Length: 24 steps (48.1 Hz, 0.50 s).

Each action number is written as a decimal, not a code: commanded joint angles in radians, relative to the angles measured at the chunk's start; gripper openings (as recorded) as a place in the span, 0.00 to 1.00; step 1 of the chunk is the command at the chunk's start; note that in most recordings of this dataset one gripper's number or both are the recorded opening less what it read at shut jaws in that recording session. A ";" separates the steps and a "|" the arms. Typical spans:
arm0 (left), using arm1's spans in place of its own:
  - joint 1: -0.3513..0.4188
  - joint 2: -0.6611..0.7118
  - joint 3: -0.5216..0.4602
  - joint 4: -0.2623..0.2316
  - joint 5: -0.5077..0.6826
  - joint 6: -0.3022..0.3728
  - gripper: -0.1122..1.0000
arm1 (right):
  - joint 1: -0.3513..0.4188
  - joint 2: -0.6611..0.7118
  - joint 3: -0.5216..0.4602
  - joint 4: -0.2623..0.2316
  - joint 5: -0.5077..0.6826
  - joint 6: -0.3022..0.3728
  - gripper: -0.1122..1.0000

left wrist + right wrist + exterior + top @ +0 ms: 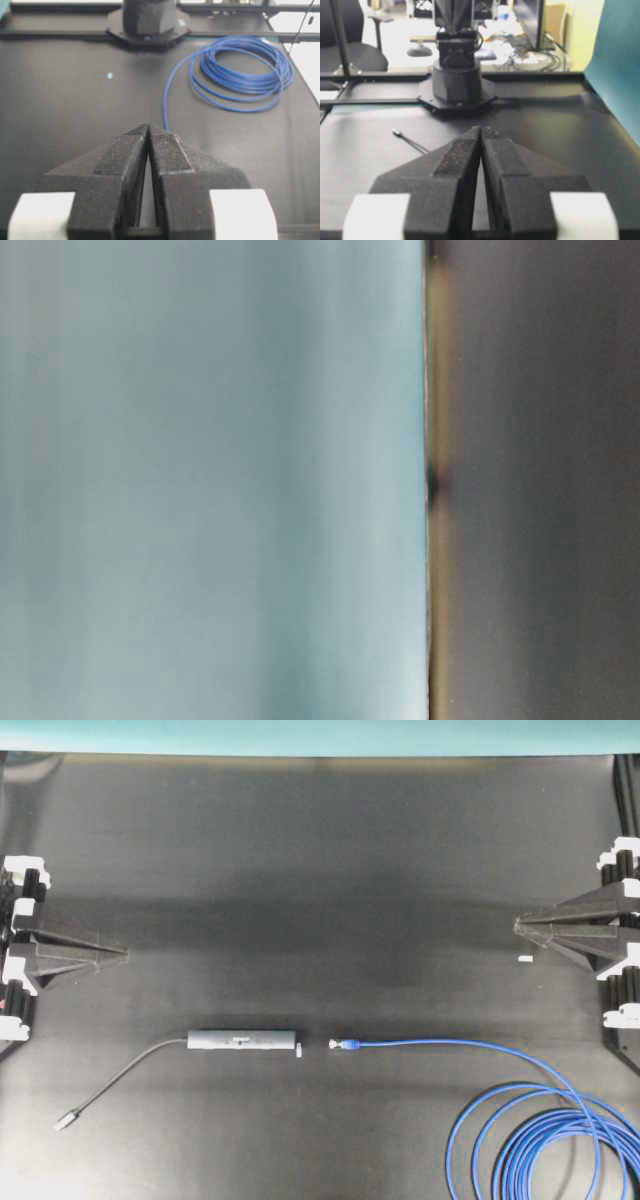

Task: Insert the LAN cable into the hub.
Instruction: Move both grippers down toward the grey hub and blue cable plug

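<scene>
The hub (pixel 240 1040), a slim dark grey bar with a pale end cap, lies flat near the front middle of the black mat. Its thin grey lead (pixel 120 1080) curves left to a silver plug (pixel 64 1122) (pixel 396 132). Just right of the hub, a small gap away, lies the LAN cable's clear plug (pixel 337 1044). The blue LAN cable (pixel 440 1044) (pixel 165 100) runs right from it into loops (pixel 545 1150) (pixel 245 70) at the front right. My left gripper (pixel 124 955) (pixel 148 126) is shut and holds nothing, far left of the hub. My right gripper (pixel 518 925) (pixel 480 129) is shut, empty, at the far right.
A small white fleck (pixel 524 959) lies on the mat near the right gripper's tip. The opposite arm's base (pixel 147 22) (pixel 456 80) stands at the mat's far edge in each wrist view. The table-level view is a blur of teal wall and dark mat.
</scene>
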 commanded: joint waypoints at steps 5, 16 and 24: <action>-0.008 0.077 -0.084 0.043 0.144 -0.020 0.10 | -0.005 0.037 -0.038 0.038 0.101 0.017 0.11; -0.048 0.164 -0.155 0.043 0.353 -0.020 0.10 | -0.002 0.133 -0.138 0.040 0.407 0.032 0.10; -0.094 0.207 -0.178 0.043 0.371 -0.028 0.10 | 0.018 0.267 -0.202 0.041 0.529 0.031 0.10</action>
